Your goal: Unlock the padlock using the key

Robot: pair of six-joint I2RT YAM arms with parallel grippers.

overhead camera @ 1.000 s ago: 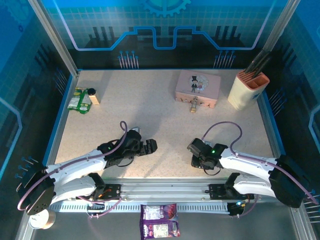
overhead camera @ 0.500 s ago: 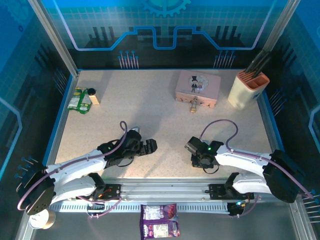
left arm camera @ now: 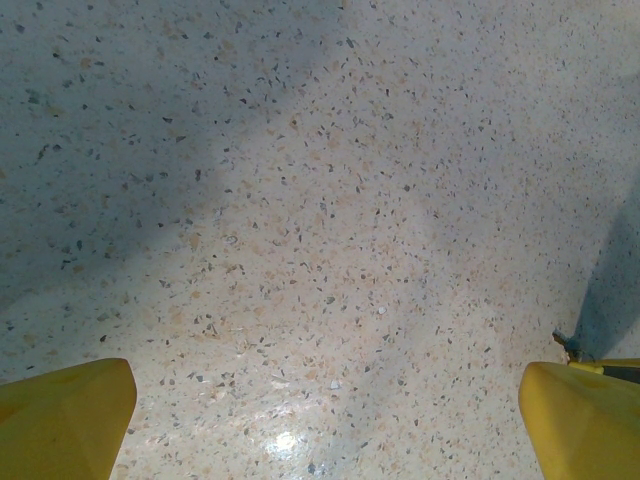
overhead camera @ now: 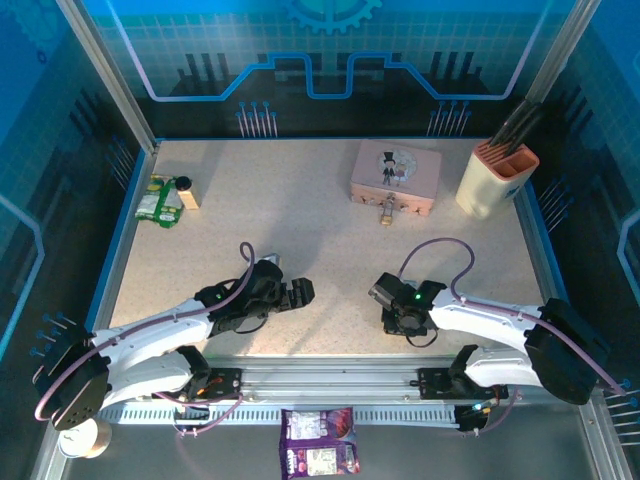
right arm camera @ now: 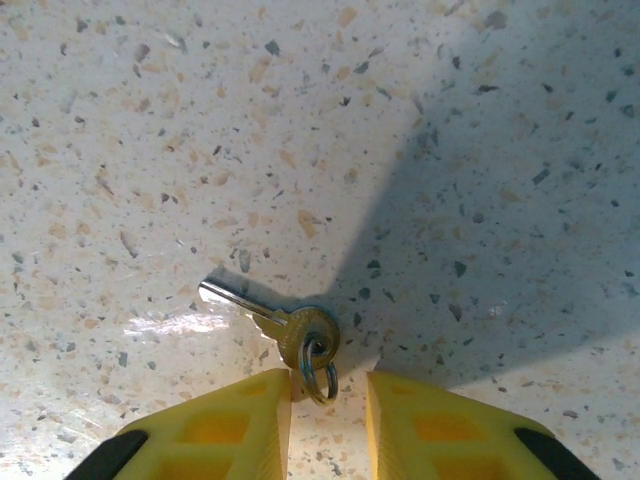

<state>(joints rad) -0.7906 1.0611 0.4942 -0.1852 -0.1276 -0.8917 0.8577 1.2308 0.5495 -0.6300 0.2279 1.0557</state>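
The key [right arm camera: 272,324], a small metal key with a split ring on its round head, lies flat on the speckled table. My right gripper [right arm camera: 328,420] hovers just over it, its yellow jaws narrowly open, and the ring sits in the gap close to the left fingertip [right arm camera: 262,412]. From above, the right gripper [overhead camera: 392,322] is low at the table's near middle. The padlock [overhead camera: 386,214], tiny and brass, hangs at the front of the pink picture box [overhead camera: 396,175] at the back. My left gripper [overhead camera: 305,291] is wide open over bare table, its jaws [left arm camera: 325,420] empty.
A cream knife block [overhead camera: 497,178] stands at the back right. A green packet [overhead camera: 158,203] and a small bottle [overhead camera: 186,191] lie at the back left. A purple packet [overhead camera: 318,455] sits below the front rail.
My right arm has shifted a little to the left and its jaws have narrowed slightly around the key's ring. The left arm has not moved.
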